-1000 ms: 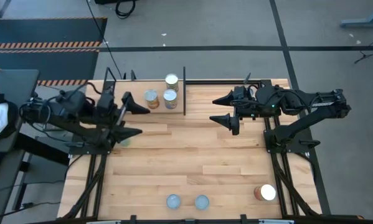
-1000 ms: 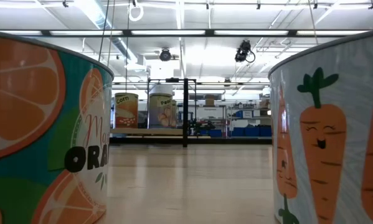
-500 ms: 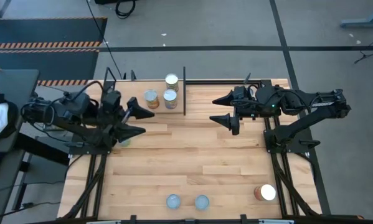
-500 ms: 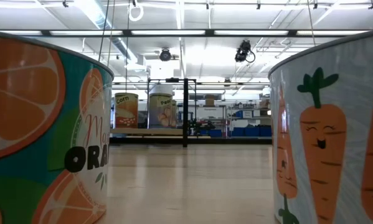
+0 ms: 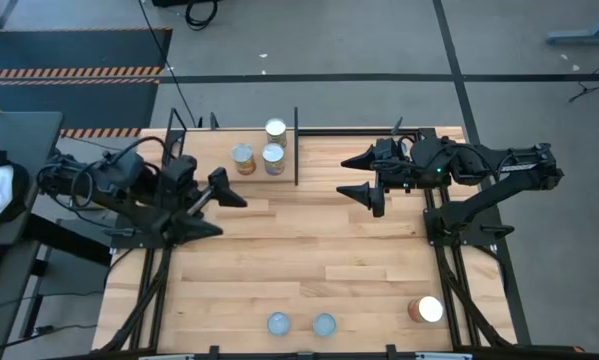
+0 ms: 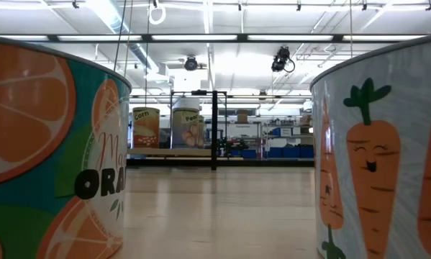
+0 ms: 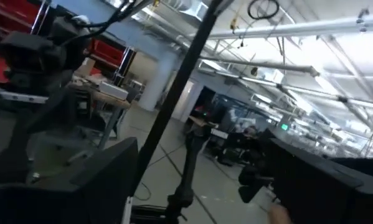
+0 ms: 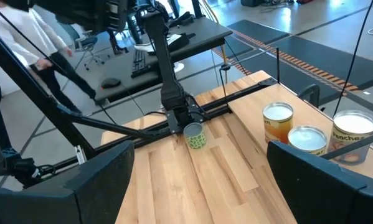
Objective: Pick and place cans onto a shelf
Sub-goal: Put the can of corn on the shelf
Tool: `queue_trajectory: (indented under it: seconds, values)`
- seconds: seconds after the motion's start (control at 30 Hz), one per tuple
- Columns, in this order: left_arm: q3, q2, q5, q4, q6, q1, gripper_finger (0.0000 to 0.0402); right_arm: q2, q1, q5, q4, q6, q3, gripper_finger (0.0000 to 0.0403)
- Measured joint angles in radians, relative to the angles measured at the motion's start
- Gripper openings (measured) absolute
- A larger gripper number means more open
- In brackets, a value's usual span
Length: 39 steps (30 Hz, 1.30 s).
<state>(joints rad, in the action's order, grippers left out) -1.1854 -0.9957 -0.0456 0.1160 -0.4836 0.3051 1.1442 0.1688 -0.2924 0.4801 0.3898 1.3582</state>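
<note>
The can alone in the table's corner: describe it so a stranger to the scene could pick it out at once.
On the wooden tabletop, go to the edge farthest from the shelf. The lone can stands in that edge's corner on the right arm's side. Its side is orange-brown and its top bright white; the pair of cans nearby have blue-grey tops.

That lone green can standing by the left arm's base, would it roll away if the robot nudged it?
Probably not while upright: the green can stands on its flat end on the wooden table. It looks stiff, likely metal, with a shiny lid. Its round side would probably roll if it tipped over, and may slip between end effector fingers.
</note>
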Motion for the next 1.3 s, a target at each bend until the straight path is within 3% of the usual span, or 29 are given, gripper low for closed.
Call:
queue_trajectory:
  seconds: [0.4,0.93,1.3]
  values:
    - [0.0,-0.026,0.0,0.112,0.11,0.096,0.0357,0.0,0.0,0.0,-0.001,0.0,0.0,0.0375]
    - [0.002,-0.051,0.062,0.122,0.205,0.204,0.0357,0.0,0.0,0.0,-0.001,0.0,0.0,0.0375]
    - [0.0,-0.039,0.252,0.11,0.335,0.198,0.0357,0.0,0.0,0.0,-0.001,0.0,0.0,0.0375]
